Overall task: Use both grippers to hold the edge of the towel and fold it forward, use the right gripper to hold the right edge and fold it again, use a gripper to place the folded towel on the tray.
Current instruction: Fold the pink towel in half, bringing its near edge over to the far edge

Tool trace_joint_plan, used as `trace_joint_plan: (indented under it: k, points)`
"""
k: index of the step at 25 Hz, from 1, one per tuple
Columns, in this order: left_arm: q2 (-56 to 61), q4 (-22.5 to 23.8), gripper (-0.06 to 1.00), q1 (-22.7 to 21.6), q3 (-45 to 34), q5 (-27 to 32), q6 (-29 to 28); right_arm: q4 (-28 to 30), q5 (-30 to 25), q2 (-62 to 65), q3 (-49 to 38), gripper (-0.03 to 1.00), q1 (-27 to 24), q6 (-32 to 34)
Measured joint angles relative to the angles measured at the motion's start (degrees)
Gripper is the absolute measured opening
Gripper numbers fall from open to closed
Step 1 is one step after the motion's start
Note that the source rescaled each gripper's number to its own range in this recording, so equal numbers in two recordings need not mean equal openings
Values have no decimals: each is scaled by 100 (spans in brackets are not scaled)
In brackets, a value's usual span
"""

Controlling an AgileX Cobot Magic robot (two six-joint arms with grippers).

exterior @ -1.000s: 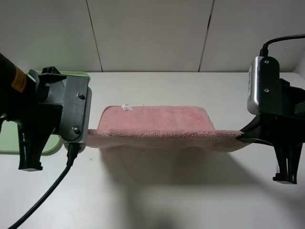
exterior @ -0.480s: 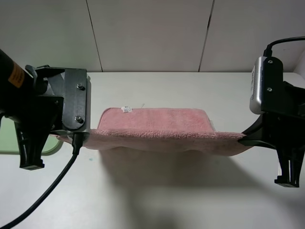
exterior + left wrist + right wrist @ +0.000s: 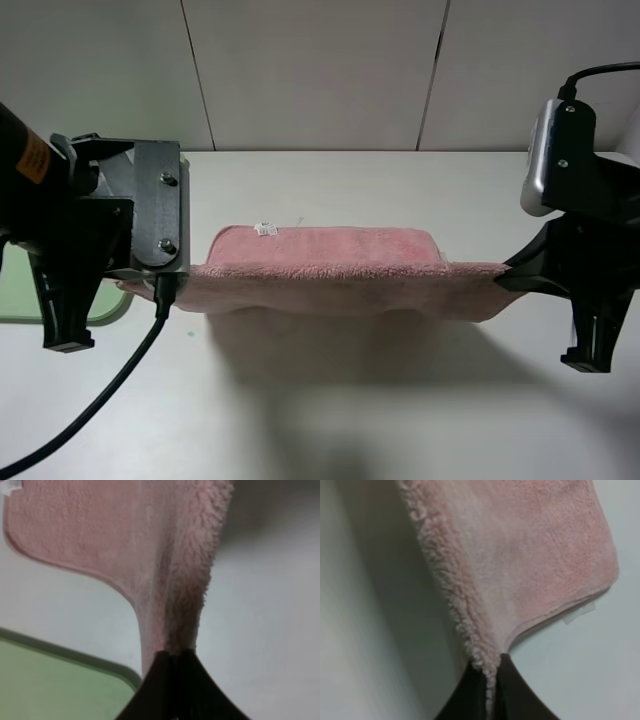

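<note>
A fluffy pink terry towel (image 3: 330, 265) was seen near the middle of the white bench (image 3: 330, 420), somewhat nearer its far edge. Its far part was laid flat on the bench. Its near hem was lifted clear of the surface and stretched level between two grippers, and a soft shadow was cast beneath it.

The left end of the hem was pinched by the left gripper (image 3: 172, 655), whose black fingers were pressed together on the cloth. The right end was clamped in the same way by the right gripper (image 3: 492, 662). At each grip the pile was gathered into a narrow neck, with a thin stitched border along the rounded corners.

A small white tag (image 3: 266, 227) was shown at the far left corner of the towel; no writing on it could be read.

A light green tray (image 3: 60, 650) with a low rim and a rounded corner was set at the left edge of the bench, mostly hidden behind the left arm. An orange label (image 3: 35, 160) was carried on that arm, its marks too small to be read. Grey blocks and a black cable (image 3: 100, 400) were fitted to the arms.
</note>
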State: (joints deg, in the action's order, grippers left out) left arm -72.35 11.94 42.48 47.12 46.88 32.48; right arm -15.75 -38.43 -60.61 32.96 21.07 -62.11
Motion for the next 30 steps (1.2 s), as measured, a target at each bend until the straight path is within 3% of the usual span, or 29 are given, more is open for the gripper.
trace_joint_plan:
  k: [11, 19, 30]
  points:
    - [-38, 430, 0, 0, 223, 80, -297, 89, -41, -1184, 749, 0, 0, 143]
    - [-1055, 627, 0, -17, 905, 462, -515, 233, 51, -1452, 904, 0, 0, 135]
    - [-1585, 559, 0, -581, 1262, 285, -506, 222, 341, -1459, 904, 0, 0, 3]
